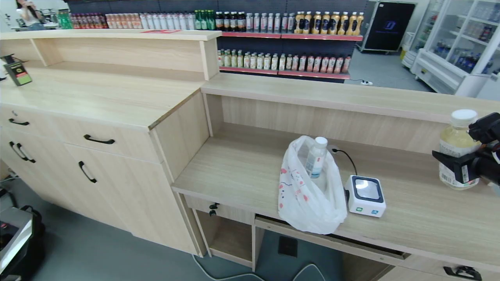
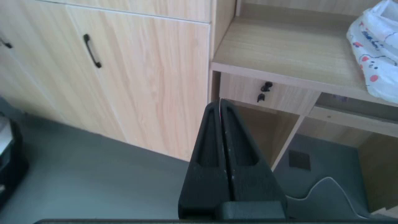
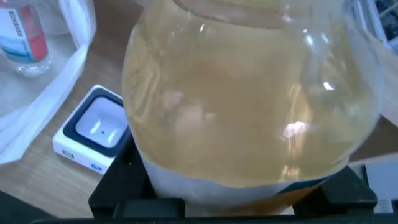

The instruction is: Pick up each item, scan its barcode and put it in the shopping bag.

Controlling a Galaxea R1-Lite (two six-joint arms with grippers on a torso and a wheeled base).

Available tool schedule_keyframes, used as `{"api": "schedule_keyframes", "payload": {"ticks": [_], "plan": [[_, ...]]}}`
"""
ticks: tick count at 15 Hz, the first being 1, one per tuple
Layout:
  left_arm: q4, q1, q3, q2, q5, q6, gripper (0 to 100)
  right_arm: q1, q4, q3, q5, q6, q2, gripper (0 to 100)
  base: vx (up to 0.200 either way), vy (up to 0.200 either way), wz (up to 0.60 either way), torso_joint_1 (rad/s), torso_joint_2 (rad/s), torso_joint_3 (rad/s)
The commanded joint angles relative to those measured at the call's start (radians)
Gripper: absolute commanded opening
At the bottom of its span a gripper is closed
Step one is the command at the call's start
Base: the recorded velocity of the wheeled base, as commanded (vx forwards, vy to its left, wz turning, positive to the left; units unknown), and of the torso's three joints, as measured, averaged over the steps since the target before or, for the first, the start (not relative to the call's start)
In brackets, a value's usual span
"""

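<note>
My right gripper (image 1: 466, 166) is shut on a bottle of pale yellow drink (image 1: 456, 152) with a white cap, held upright above the right end of the counter. Close up, the bottle (image 3: 249, 93) sits between the black fingers. A white shopping bag (image 1: 308, 191) with red marks stands open on the counter, and a clear bottle (image 1: 315, 158) with a white cap rises out of it. Just right of the bag lies the white barcode scanner (image 1: 366, 195), also seen left of the held bottle as the scanner (image 3: 93, 127). My left gripper (image 2: 222, 134) hangs shut over the floor, in front of the counter.
The wooden counter (image 1: 242, 168) has a raised back ledge and a taller cabinet block (image 1: 97, 101) on its left. A black cable (image 1: 347, 158) runs from the scanner to the back wall. A card reader (image 1: 16, 72) sits on the taller block. Drink shelves stand behind.
</note>
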Motion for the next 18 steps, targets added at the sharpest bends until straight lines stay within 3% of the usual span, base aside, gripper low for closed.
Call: {"api": "schedule_keyframes", "payload": {"ticks": [1,3,7,11,18], "plan": [[0.0,0.0,0.0,0.0,0.001,0.001,0,-0.001,-0.039,-0.029,0.003,-0.024,0.126,0,0.0,0.0,0.0,0.0,0.0,0.0],[0.0,0.0,0.0,0.0,0.001,-0.001,0,-0.004,-0.093,-0.046,0.04,-0.041,0.181,0,0.0,0.0,0.0,0.0,0.0,0.0],[0.0,0.0,0.0,0.0,0.001,0.001,0,-0.035,-0.123,-0.133,0.367,-0.265,0.321,0,0.0,0.0,0.0,0.0,0.0,0.0],[0.0,0.0,0.0,0.0,0.001,0.001,0,-0.035,-0.131,-0.204,0.584,-0.377,0.402,0,0.0,0.0,0.0,0.0,0.0,0.0],[0.0,0.0,0.0,0.0,0.001,-0.001,0,-0.038,-0.148,-0.271,0.684,-0.456,0.491,0,0.0,0.0,0.0,0.0,0.0,0.0]]}}
